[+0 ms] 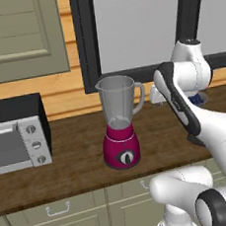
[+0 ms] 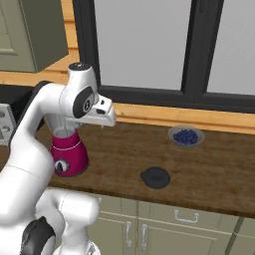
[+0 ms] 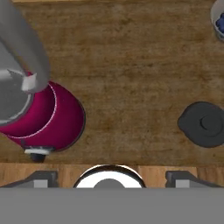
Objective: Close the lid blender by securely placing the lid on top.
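the blender (image 1: 119,129) stands upright on the wooden desk (image 1: 75,159), its clear jar open at the top and its handle turned sideways, toward the lid's side. the lid (image 2: 155,177) lies flat on the desk well apart from it, near the front edge, on the side toward the dish (image 2: 186,136) of blue berries that sits by the wall. in the hand view the blender is at the left and the lid (image 3: 203,124) at the right, bare wood between them. the fingers (image 3: 109,177) hang above the desk between blender and lid, spread wide and holding nothing. a toaster oven (image 1: 16,138) sits on the blender's far side.
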### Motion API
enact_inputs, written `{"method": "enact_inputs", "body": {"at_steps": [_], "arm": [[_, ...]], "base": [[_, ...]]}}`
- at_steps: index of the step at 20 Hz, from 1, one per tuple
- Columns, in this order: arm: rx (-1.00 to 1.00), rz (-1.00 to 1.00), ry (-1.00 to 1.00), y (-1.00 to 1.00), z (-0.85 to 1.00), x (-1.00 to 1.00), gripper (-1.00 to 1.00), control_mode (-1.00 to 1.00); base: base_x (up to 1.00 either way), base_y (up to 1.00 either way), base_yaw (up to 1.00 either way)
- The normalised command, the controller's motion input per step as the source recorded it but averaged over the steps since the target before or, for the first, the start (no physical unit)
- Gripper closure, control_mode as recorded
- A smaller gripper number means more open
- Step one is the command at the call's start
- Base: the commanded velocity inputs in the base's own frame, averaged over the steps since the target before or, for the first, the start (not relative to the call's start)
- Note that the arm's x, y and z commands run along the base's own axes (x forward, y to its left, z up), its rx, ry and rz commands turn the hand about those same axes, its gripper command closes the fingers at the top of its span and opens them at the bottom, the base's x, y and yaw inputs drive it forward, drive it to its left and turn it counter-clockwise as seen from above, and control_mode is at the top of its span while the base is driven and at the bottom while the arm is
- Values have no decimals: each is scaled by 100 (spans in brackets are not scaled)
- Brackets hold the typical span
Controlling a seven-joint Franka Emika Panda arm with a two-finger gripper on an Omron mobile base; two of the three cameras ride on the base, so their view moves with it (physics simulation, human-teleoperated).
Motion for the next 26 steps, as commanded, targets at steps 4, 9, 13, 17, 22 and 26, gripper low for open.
{"method": "enact_inputs", "body": {"at_steps": [4,9,13,17,22,26], "arm": [[19,-3,-5,-100,-35,-61,-100,-100],[19,-7,2,-100,-45,-17,-100,-100],[4,-10,6,-45,-33,16,-100,-100],[0,-3,10,-44,-49,28,-100,-100],[0,-6,20,-38,-56,24,-100,-100],[0,-7,28,-39,-47,52,-100,-100]], "base": [[0,0,0],[0,0,0],[0,0,0],[0,0,0],[0,0,0],[0,0,0]]}}
